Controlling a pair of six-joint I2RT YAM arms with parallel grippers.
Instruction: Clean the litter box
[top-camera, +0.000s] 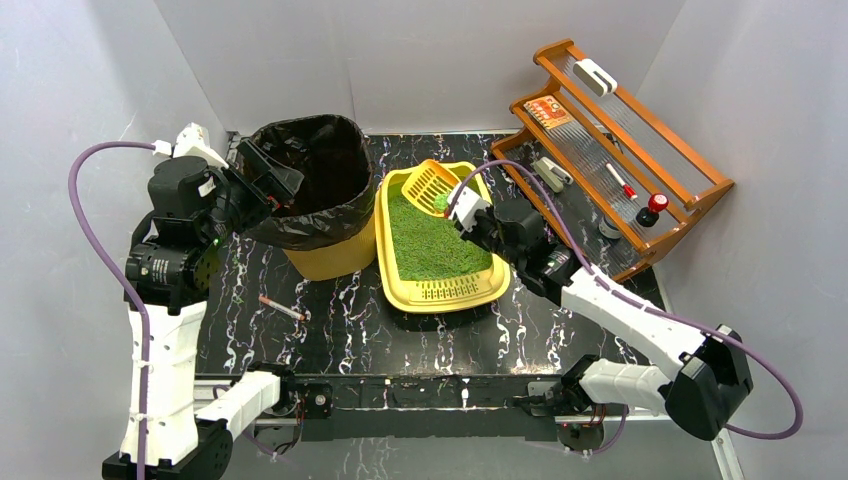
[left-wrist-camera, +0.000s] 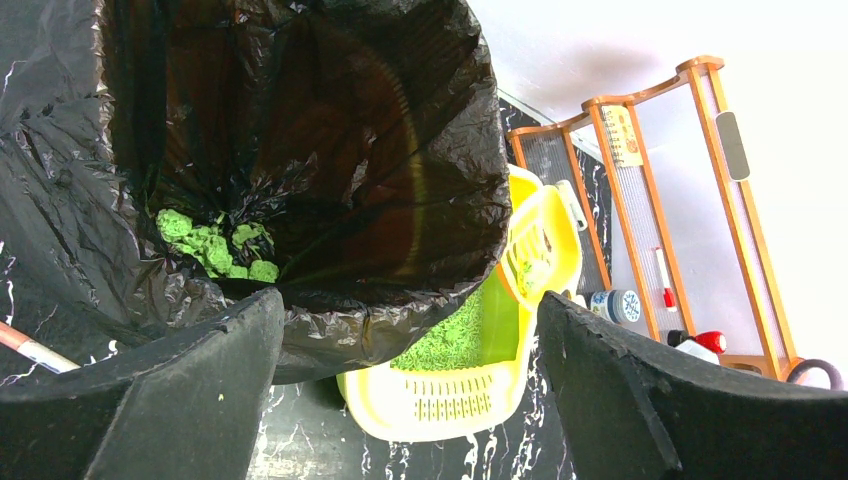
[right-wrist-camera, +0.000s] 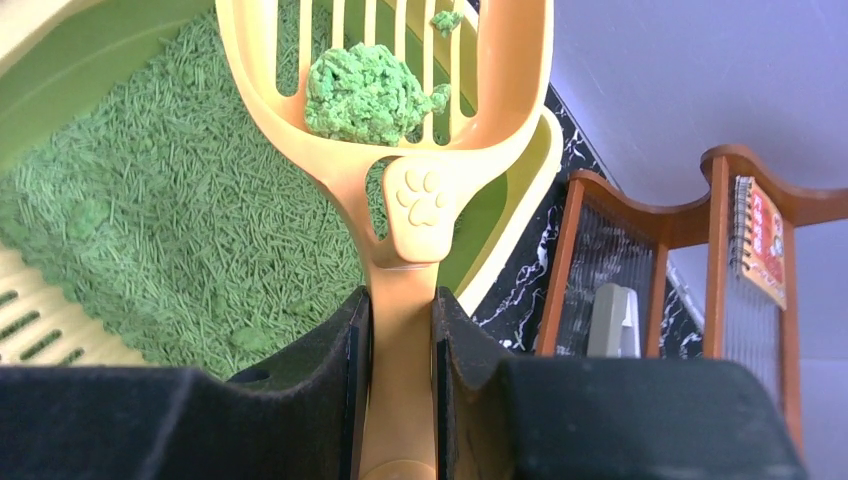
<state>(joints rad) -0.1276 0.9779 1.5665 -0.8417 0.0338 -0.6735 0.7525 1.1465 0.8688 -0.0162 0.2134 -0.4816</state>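
The litter box (top-camera: 446, 291) is a yellow tray of green litter (right-wrist-camera: 150, 200) at the table's middle, with its slotted grate at the near end. It also shows in the left wrist view (left-wrist-camera: 450, 400). My right gripper (top-camera: 468, 212) (right-wrist-camera: 400, 310) is shut on the handle of the orange slotted scoop (top-camera: 430, 183) (right-wrist-camera: 420, 200). The scoop hangs over the far end of the box with a green clump (right-wrist-camera: 365, 95) in it. My left gripper (top-camera: 265, 178) (left-wrist-camera: 408, 300) stands open at the left rim of the yellow bin with the black bag (top-camera: 315, 190) (left-wrist-camera: 300, 120), holding nothing.
Green clumps (left-wrist-camera: 215, 245) lie at the bottom of the bag. A wooden rack (top-camera: 620, 150) with small items stands at the back right. A pen (top-camera: 283, 308) lies on the black marbled table in front of the bin. White walls close in three sides.
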